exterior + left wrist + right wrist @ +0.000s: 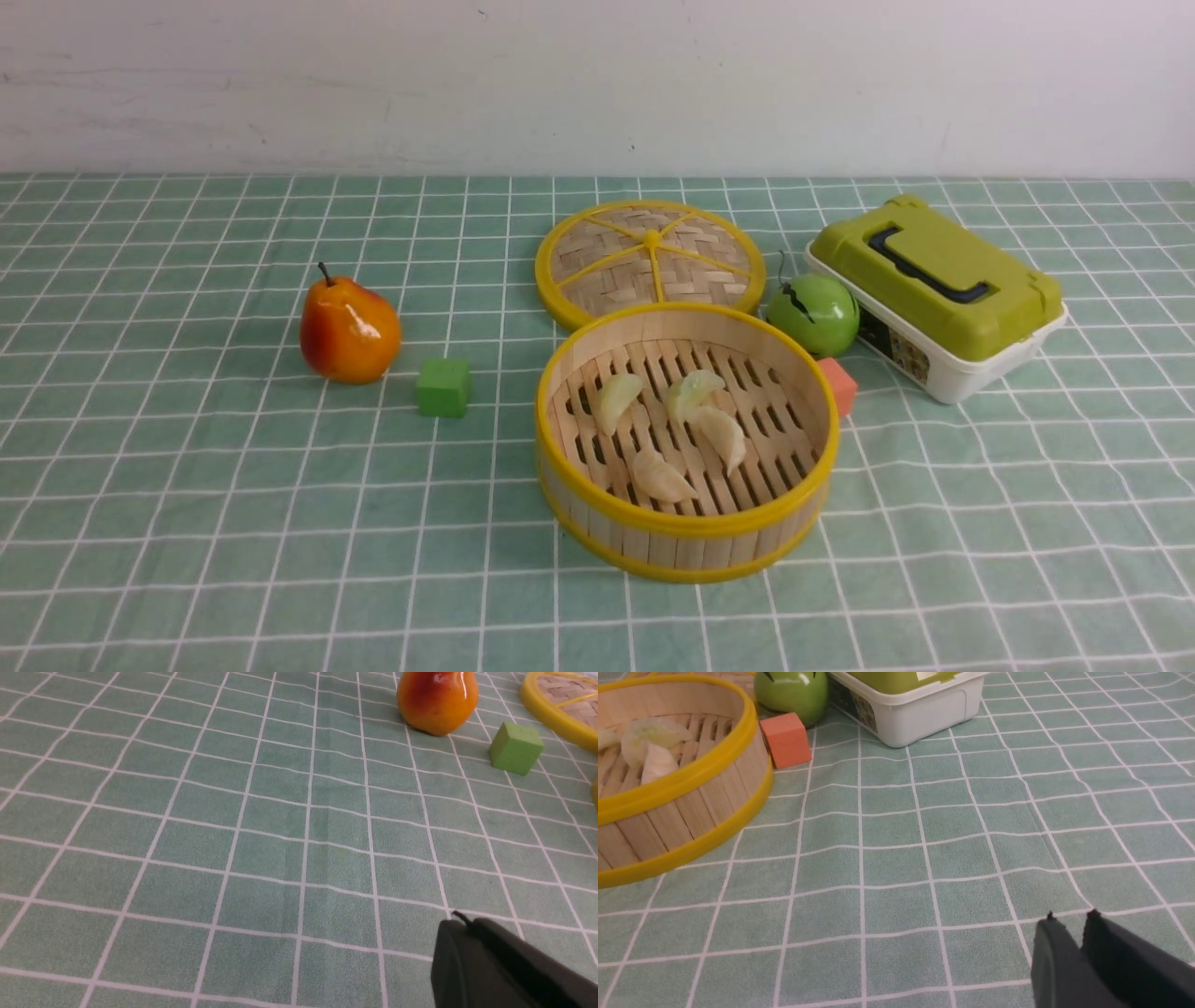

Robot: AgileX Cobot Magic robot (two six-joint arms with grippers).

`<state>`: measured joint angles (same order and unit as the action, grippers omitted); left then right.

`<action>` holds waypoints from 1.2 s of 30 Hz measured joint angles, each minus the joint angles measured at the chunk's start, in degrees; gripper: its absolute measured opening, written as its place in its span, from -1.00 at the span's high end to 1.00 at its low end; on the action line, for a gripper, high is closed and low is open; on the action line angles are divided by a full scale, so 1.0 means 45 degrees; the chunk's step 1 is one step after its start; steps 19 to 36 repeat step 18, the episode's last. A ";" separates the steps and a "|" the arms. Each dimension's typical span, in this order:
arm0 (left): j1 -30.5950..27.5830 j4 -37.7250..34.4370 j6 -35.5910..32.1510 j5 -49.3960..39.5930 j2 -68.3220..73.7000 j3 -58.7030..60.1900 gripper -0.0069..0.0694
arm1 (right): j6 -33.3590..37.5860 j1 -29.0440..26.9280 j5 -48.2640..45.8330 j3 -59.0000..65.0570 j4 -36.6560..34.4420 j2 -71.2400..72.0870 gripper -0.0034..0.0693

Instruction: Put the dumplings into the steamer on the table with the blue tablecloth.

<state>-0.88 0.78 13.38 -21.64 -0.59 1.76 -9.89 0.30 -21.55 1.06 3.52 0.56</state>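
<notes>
As all four dumplings (680, 432) lie inside the steamer (686, 537) | nothing seems left | left gripper (467, 926) clenched, empty | right gripper (1071, 919) slightly parted, empty

No readable text, number or brand shows anywhere; the white-and-green box (936, 297) carries a small printed sticker (903, 353) on its side. Its marks are too small and blurred to read.
</notes>
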 joint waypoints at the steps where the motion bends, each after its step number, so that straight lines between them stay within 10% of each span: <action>1: 0.0000 0.0000 0.0000 0.0000 0.0000 0.0000 0.86 | 0.0000 0.0000 0.0000 0.0000 0.0000 0.0000 0.65; 36: 0.0000 0.0000 0.0000 0.0000 0.0000 0.0000 0.83 | 0.0000 0.0000 0.0000 0.0000 0.0000 0.0000 0.59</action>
